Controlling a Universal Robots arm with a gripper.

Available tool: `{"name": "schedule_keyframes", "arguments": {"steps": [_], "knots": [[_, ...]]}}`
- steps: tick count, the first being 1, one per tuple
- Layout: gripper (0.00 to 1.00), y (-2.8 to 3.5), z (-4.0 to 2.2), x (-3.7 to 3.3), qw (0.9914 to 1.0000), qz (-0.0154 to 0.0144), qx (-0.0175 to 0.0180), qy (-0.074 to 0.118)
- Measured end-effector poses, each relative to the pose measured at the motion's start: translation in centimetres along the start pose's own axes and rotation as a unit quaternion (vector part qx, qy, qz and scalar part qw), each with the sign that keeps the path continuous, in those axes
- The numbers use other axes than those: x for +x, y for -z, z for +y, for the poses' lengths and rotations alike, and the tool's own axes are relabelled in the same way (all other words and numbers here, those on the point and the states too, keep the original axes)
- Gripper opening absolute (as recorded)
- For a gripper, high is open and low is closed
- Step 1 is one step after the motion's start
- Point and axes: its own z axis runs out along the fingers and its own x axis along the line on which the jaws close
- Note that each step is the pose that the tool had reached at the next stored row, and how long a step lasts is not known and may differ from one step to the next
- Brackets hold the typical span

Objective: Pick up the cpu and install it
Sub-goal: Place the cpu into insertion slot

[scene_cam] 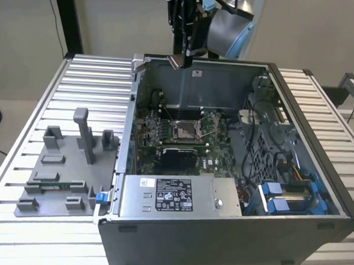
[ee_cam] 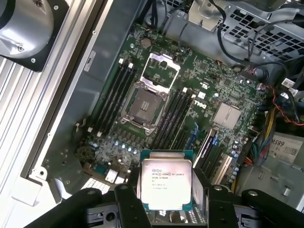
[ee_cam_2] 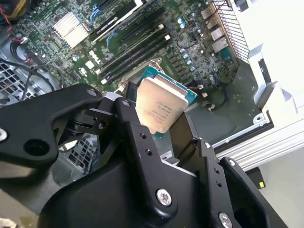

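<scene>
**CPU pinched in the gripper, hanging over the open case**

The gripper has its matte black fingers pressed in on the cpu. It clamps the chip by two opposite edges, so the chip sits right between the fingertips.

In the first wrist view the cpu is a flat, near-square chip, so there's no real long axis. It has a smooth pale silver metal lid with rounded corners and a thin teal-green board edge peeking out around it. The lid faces the wrist camera. In the second wrist view the cpu looks tilted, one corner pointing down into the gripper.

Below the gripper and well apart from it is the socket, a shiny metal-framed square with a dark centre. Its load plate is flipped open just beside it. It sits on the green motherboard, flanked by long black memory slots.

Further out, toward the exterior view's left of the gripper, a grey plastic fixture tray with blocky uprights lies on the ribbed aluminium table, beside the dark steel computer case.
</scene>
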Motion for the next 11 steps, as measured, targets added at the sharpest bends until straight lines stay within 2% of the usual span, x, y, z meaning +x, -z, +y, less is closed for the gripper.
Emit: {"name": "schedule_keyframes", "arguments": {"steps": [11], "knots": [[0.00, -0.04, 0.00, 0.00, 0.99984, -0.0004, 0.0003, -0.018]]}}
